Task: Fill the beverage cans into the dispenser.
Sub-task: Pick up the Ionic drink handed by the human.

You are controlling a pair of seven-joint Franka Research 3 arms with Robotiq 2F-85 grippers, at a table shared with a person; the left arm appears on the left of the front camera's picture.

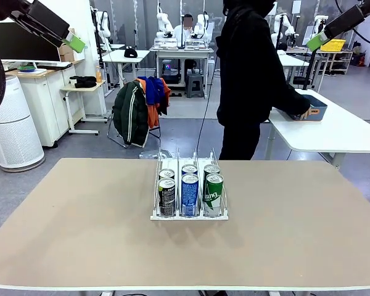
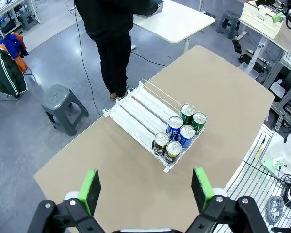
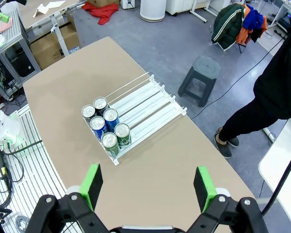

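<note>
A black-clad person (image 1: 250,74) is seen standing beyond the tan table (image 1: 74,234), beside a white table (image 1: 348,134) bearing a blue bin (image 1: 320,110). Jackets (image 1: 135,111) are noted farther back.

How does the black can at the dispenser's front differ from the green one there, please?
The black can is dark with pale print; the green can is green with white lettering. The black can stands in the dispenser's left lane, the green can in its right lane, with a blue can between. Both are slim, upright, silver-topped and front-most in their lanes.
</note>
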